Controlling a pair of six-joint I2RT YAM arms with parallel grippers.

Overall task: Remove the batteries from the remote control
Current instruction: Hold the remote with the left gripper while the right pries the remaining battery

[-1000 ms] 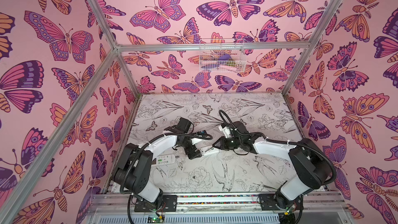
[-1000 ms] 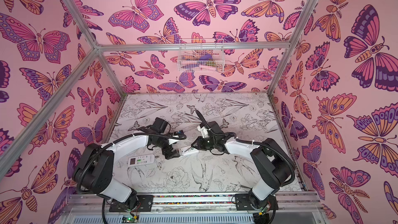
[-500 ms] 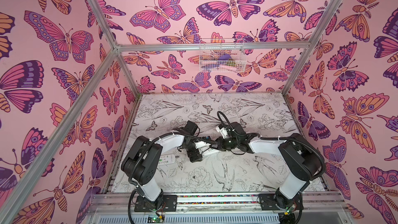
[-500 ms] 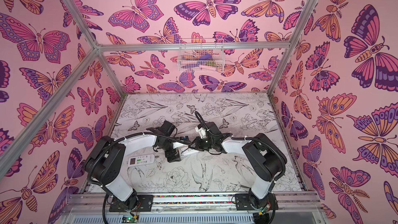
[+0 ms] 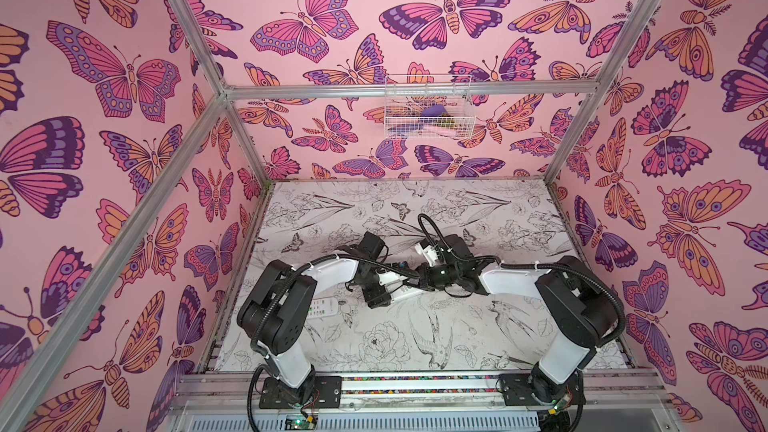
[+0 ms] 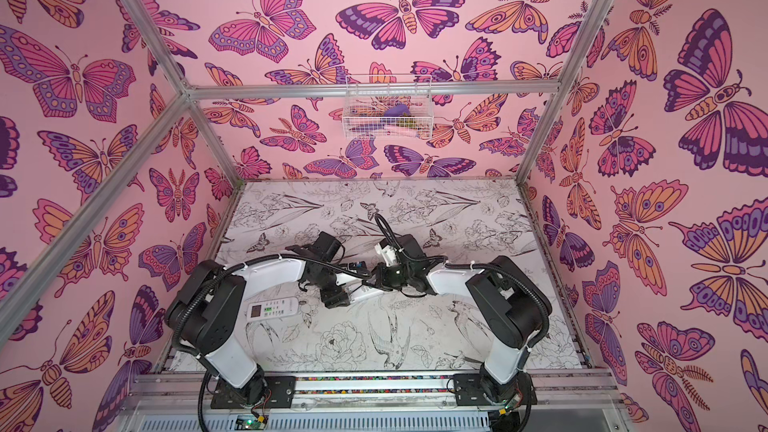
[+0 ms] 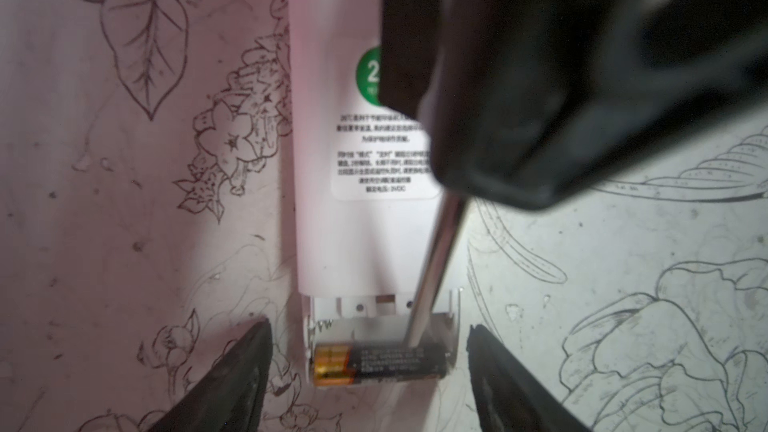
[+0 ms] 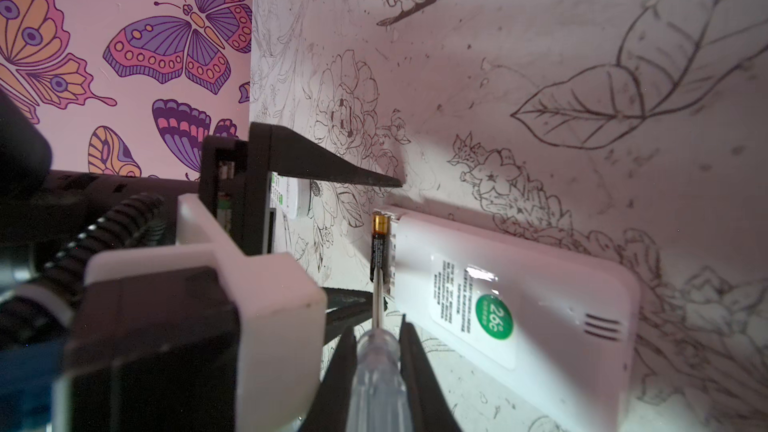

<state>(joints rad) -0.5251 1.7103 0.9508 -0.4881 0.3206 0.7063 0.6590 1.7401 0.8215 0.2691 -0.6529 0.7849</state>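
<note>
A slip is judged the main risk: the screwdriver [image 7: 432,276] tip is set against the round side of the battery [image 7: 380,365], so it could skid off, or the battery could be flicked out and sent rolling across the table [image 5: 478,326]. The remote [image 7: 332,222] is pinned by nothing and could be pushed aside under the lever. Were the left pincer [image 7: 368,328] shut now, the remote's walls or the screwdriver shaft might be caught instead of the battery. The left pincer is seen wide open and empty, its fingers set on either side of the remote's open end. The battery lies crosswise between them, touched by neither. The right pincer [image 8: 376,342] is clamped on the screwdriver's clear handle. In both top views the remote is found just below the middle of the frame, between the two pincers. A second remote [image 6: 272,308] lies to its lower left. Only one battery is seen.
</note>
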